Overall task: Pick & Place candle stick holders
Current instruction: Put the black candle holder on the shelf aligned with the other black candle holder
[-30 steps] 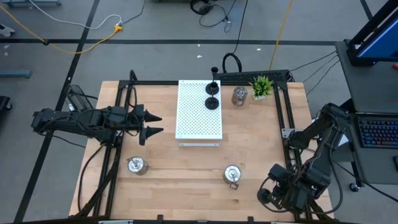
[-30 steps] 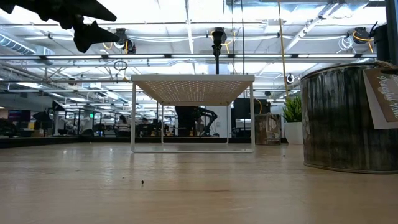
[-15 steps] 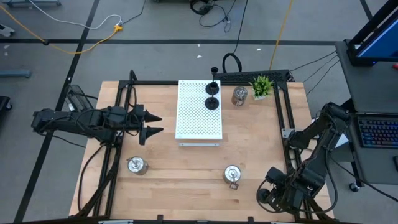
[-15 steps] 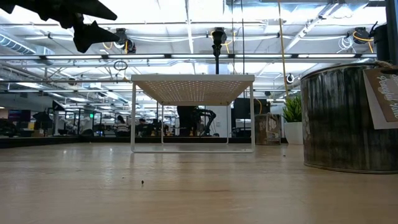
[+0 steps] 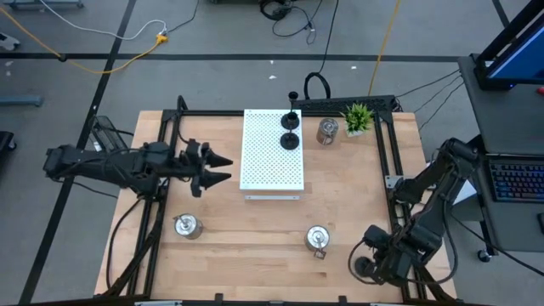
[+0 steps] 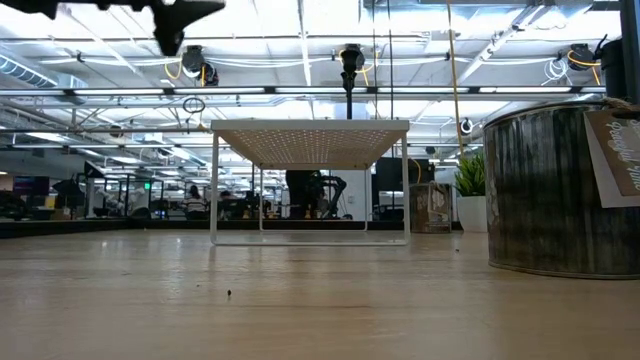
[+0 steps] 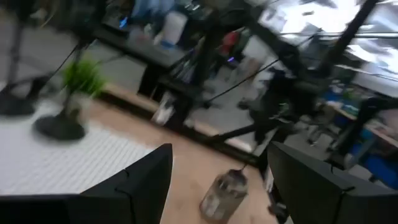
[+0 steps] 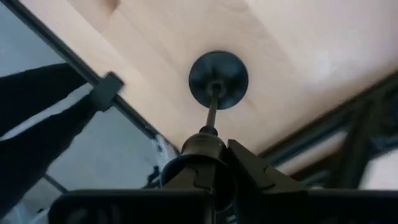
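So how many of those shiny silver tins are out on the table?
3: one silver tin beside the green plant, one near the front left, one front right. None looks hidden.

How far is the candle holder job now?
Seemingly done: two matte black stemmed holders stand on the white perforated board. In hand: the right gripper is shut on another black holder. Remaining: only that black holder. The left gripper hovers open.

A large open lab or workshop: ceiling strip lights fill the low view's upper frame, floor cables upper left overhead.
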### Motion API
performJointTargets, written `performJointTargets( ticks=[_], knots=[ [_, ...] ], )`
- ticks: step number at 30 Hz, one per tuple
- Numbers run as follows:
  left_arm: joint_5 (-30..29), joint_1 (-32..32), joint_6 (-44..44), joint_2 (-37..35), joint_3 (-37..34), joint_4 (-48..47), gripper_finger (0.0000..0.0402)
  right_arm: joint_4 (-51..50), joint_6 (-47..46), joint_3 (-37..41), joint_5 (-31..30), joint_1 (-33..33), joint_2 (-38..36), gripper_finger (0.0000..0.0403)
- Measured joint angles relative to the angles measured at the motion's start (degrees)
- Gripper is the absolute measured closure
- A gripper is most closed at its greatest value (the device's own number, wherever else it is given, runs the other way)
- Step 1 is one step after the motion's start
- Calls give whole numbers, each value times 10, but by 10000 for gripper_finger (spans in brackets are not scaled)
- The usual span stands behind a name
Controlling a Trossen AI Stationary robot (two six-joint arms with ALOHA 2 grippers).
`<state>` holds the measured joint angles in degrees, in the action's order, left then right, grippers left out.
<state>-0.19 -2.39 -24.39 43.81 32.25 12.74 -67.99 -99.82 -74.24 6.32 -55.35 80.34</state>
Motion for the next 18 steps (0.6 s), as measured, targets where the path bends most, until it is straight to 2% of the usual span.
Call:
performJointTargets(
  ticks=[3,8,13,18],
  knots=[
    [6,-13,19,40,0,74,133,-19,4,-9,3,10,-20,390],
    [-9,-39,22,104,8,143,133,-50,17,-25,-1,29,-47,390],
    [-27,-63,62,167,72,135,133,-127,40,-71,-3,55,-69,390],
    [-28,-71,116,227,164,71,133,-220,66,-137,-4,89,-79,390]
  ],
)
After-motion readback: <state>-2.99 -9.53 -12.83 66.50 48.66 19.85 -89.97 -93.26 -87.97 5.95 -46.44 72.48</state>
